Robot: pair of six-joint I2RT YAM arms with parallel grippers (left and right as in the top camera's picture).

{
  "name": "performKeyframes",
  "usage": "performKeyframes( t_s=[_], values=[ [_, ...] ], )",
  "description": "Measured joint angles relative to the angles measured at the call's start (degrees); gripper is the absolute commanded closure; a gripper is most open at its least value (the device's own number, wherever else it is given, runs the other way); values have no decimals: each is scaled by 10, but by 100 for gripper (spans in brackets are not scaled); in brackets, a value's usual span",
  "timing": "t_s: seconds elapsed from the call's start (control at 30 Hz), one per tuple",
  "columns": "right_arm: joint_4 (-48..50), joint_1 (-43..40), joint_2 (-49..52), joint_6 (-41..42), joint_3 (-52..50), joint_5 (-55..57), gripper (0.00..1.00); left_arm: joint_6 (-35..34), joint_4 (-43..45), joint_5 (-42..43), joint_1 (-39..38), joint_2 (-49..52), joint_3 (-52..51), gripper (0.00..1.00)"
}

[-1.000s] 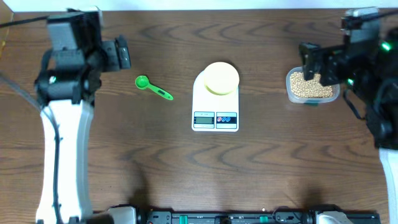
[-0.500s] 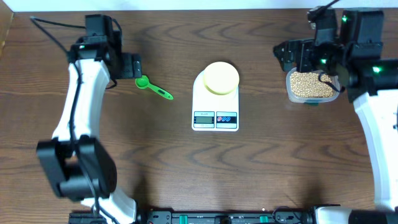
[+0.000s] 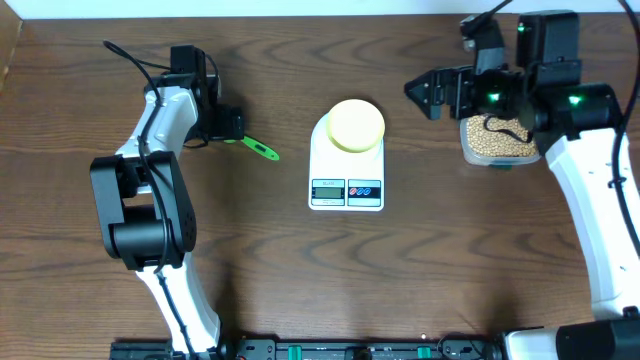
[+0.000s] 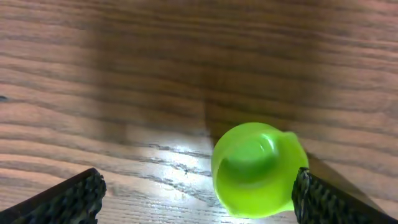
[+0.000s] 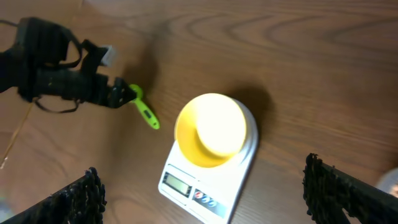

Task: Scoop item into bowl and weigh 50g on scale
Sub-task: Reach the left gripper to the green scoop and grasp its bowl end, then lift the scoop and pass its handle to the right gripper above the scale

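At centre frame the bowl [image 3: 356,125] is seated on the scale [image 3: 346,190] — so beans [image 3: 495,140] can be weighed as they are added. At upper left the left gripper [image 3: 226,127] is held over the cup of the scoop [image 4: 255,168], jaws wide apart, nothing gripped, likely for a pickup. At upper right the beans are kept in a tub [image 3: 502,160] — the right gripper [image 3: 428,92], likewise spread and empty, is poised left of it

Round pale-yellow bowl [image 3: 356,125], upright on the platform at the far end of the flat white scale [image 3: 347,166] (grey display, red and blue buttons along its near edge). Small tan beans [image 3: 495,142] heaped in a clear tub [image 3: 500,161], well right of the scale.
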Motion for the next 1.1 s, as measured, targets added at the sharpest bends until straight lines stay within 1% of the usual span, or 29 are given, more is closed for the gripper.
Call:
performKeyframes(
  t_s=[0.13,0.2,0.27,0.4,0.43,0.47,0.5,0.53,0.67,0.73,0.9,0.93,1.0,1.1],
  values=[
    [0,18,0,7,0,-2,1,0,7,2,3,1,0,2],
    [0,25,0,8,0,-2,1,0,10,2,6,1,0,5],
    [-1,30,0,9,0,-1,1,0,10,2,9,1,0,6],
    [-3,35,0,9,0,0,1,0,11,2,14,1,0,20],
    [-4,35,0,9,0,1,1,1,11,2,15,1,0,25],
    [-4,35,0,9,0,1,1,0,11,2,15,1,0,34],
    [-6,36,0,9,0,1,1,-1,11,2,15,1,0,38],
    [-7,36,0,9,0,1,1,-1,11,1,15,1,0,39],
    [-7,36,0,10,0,1,1,-1,11,2,15,1,0,41],
    [-7,36,0,10,0,1,1,-2,11,2,15,1,0,46],
    [-7,36,0,10,0,1,1,-7,11,2,15,1,0,46],
    [-7,36,0,10,0,1,1,-8,11,2,15,1,0,47],
    [-7,36,0,12,0,2,1,-11,11,2,15,1,0,51],
    [-7,36,0,16,0,2,1,-15,11,2,15,1,0,52]
  ],
)
